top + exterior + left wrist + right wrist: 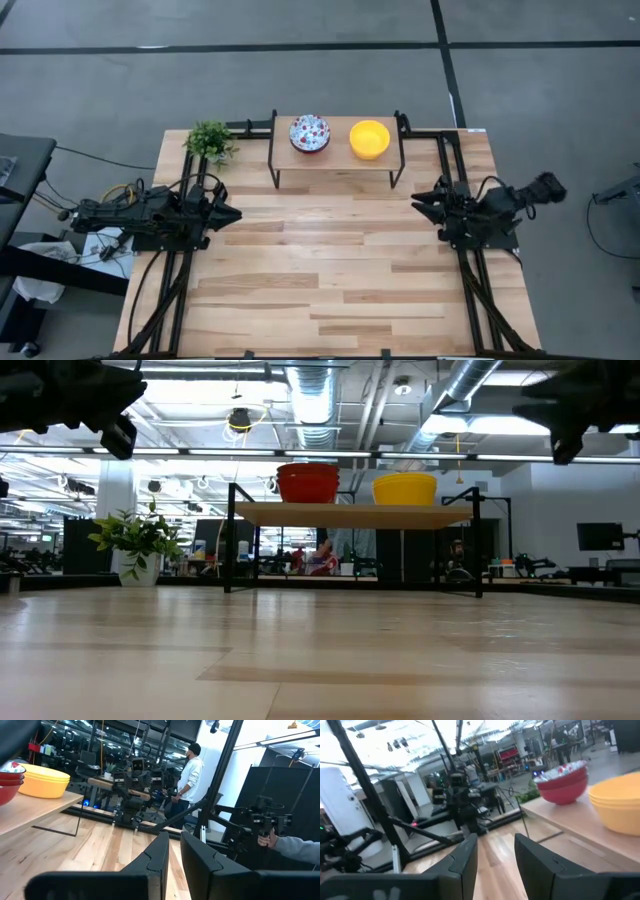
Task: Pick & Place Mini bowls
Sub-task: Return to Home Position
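Both bowl stacks sit on the shelf, upper centre; your left tool and right tool, narrowly parted and empty, only need parking.

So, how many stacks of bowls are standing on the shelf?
2: the red patterned stack on the shelf's left half, the yellow stack on its right. Bowls per stack cannot be counted exactly.

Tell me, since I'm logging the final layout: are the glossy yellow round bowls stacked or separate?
Stacked. The glossy yellow round bowls sit nested as one pile on the wooden shelf, their rims layered in the left wrist view.
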Robot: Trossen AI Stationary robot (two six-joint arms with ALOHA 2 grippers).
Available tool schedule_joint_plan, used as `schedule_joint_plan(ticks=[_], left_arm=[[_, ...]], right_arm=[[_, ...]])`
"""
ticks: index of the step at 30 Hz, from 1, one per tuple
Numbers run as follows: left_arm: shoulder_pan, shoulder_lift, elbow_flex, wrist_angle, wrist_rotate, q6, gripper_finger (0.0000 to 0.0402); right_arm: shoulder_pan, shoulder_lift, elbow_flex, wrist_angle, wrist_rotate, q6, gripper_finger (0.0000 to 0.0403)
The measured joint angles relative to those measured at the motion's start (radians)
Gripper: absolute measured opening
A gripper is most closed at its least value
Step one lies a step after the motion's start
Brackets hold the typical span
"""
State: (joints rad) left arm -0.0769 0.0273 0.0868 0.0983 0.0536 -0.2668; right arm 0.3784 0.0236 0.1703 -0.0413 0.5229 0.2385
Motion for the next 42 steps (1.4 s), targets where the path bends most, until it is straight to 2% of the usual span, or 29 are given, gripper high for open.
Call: schedule_joint_plan(ticks=[5, 10, 14, 20, 25, 42], left_arm=[[0.0, 0.001, 0.0, -0.002, 0.0, 0.018, 0.0049], [0.0, 0.0, -0.018, 0.001, 0.0, 0.043, 0.0049], [0.0, -0.001, -0.057, 0.034, 0.0, 0.046, 0.0049], [0.0, 0.006, -0.082, 0.042, -0.002, 0.056, 0.0049], [0.0, 0.006, -0.082, 0.044, -0.008, 0.11, 0.0049], [0.0, 0.006, -0.081, 0.089, -0.035, 0.05, 0.0049]], right_arm=[[-0.184, -0.02, 0.002, -0.053, -0.2, 0.007, 0.0118], [-0.29, -0.021, 0.003, -0.069, -0.339, 0.004, 0.0118], [-0.323, -0.021, -0.031, -0.02, -0.368, 0.004, 0.0118], [-0.332, -0.021, -0.153, 0.13, -0.371, -0.008, 0.0118], [-0.358, -0.019, -0.162, 0.08, -0.373, 0.013, 0.0118], [-0.365, -0.021, -0.163, 0.094, -0.367, -0.003, 0.0118]])
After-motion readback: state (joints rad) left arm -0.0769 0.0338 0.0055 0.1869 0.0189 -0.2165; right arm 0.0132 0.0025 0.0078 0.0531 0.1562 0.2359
